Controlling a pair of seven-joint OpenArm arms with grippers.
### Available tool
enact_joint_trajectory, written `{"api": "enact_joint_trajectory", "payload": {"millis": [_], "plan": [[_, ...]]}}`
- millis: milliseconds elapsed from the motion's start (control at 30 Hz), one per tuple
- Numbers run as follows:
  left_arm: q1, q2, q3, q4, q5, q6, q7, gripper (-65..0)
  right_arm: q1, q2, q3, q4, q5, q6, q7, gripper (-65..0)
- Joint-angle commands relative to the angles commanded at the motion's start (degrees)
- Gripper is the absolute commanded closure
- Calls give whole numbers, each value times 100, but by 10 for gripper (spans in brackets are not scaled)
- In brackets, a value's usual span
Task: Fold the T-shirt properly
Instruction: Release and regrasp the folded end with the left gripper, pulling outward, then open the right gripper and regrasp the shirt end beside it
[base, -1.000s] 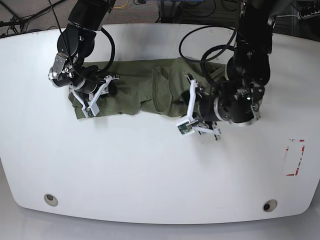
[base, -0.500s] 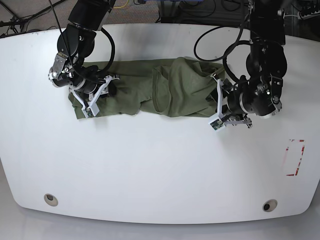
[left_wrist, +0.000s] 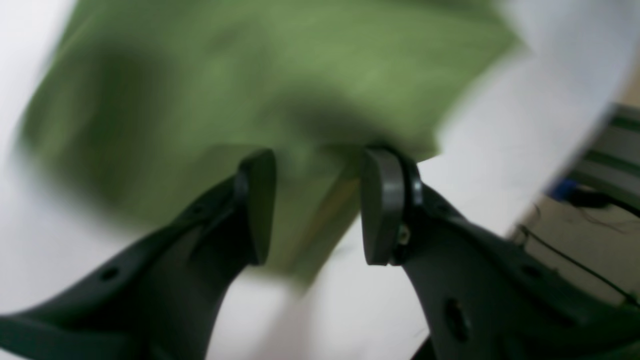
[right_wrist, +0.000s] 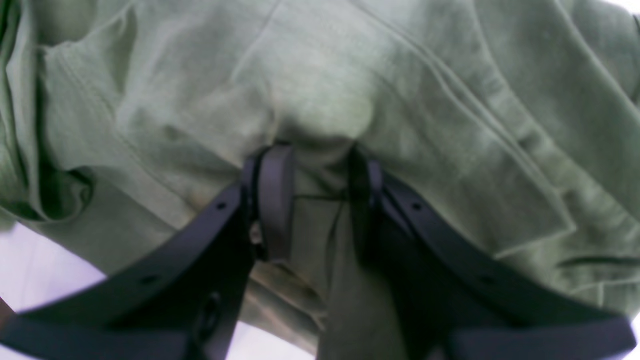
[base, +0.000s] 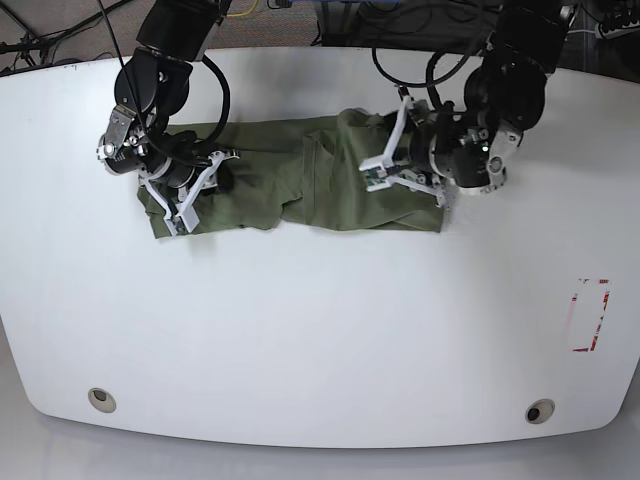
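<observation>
Only the base view shows both arms over one T-shirt (base: 300, 185). The right gripper (right_wrist: 312, 195) pinches its cloth; the left gripper (left_wrist: 317, 205) gapes.

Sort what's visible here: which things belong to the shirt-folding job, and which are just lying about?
Belongs to the job:
- T-shirt, bunched lengthwise across the table
- right gripper, jaws pinching a fold of the cloth
- left gripper, jaws apart over the shirt's edge

Just there:
- white table
- red marking near the table's edge
- two round fittings along the near edge
</observation>
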Motion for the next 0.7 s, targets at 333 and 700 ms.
{"api": "enact_joint_trajectory", "payload": {"millis": [333,700], "plan": [[-97,-18,-484,633,-18,0,0,-244,-9,9,0,0,0,0,0,-182],[9,211,-2470,396,62,0,-180,-244,9,0,0,18,9,0,-9,-185]]}}
